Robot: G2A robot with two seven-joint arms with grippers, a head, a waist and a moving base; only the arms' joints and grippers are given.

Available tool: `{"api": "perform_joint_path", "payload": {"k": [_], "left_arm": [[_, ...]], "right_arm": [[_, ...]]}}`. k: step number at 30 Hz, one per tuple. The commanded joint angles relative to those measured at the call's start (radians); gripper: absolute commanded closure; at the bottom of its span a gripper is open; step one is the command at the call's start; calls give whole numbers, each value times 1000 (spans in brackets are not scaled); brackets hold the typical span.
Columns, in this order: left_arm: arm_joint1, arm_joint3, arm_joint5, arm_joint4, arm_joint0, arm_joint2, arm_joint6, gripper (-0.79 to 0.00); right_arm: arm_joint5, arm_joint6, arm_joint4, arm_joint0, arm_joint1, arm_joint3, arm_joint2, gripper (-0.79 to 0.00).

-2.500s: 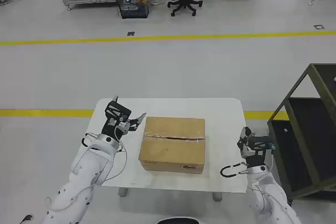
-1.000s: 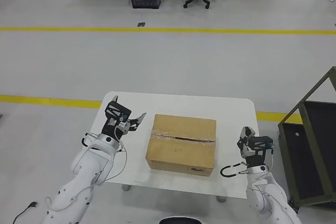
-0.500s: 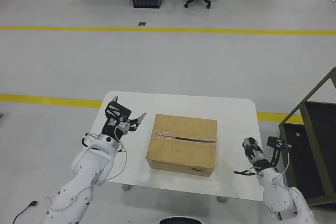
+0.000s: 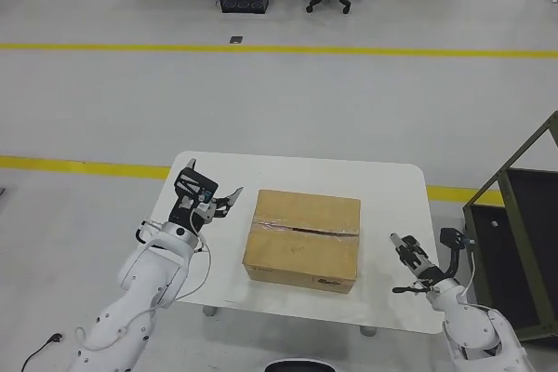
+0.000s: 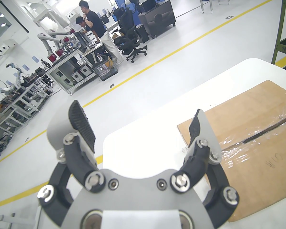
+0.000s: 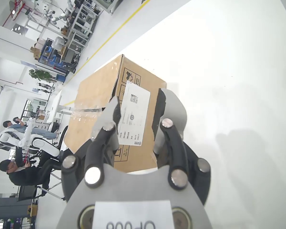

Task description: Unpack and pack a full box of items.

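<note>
I see the taped box shut on the table. My left gripper hangs spread and empty beside it; my right gripper, likewise spread, faces its labelled end.

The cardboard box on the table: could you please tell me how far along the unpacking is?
Nothing looks done: the box sits closed on the table, tape across its top seam. Nothing is in hand; the left gripper and right gripper flank it, open and empty. Opening, unpacking and repacking all remain.
</note>
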Motion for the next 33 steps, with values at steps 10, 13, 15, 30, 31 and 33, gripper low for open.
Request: {"api": "perform_joint_path", "payload": {"k": [10,13,15,30,31,33], "left_arm": [[0,0,0,0,0,0,0,-785],[0,0,0,0,0,0,0,-785],[0,0,0,0,0,0,0,-785],[0,0,0,0,0,0,0,-785],[0,0,0,0,0,0,0,-785],[0,0,0,0,0,0,0,-785]], "right_arm": [[-4,199,262,33,3,-37,-10,-785],[29,258,273,75,7,-20,-16,-536],[39,285,312,106,8,-1,-26,-391],[19,379,420,229,16,119,-74,-372],[17,379,420,230,16,121,-78,-363],[18,373,401,237,17,128,-88,-360]]}}
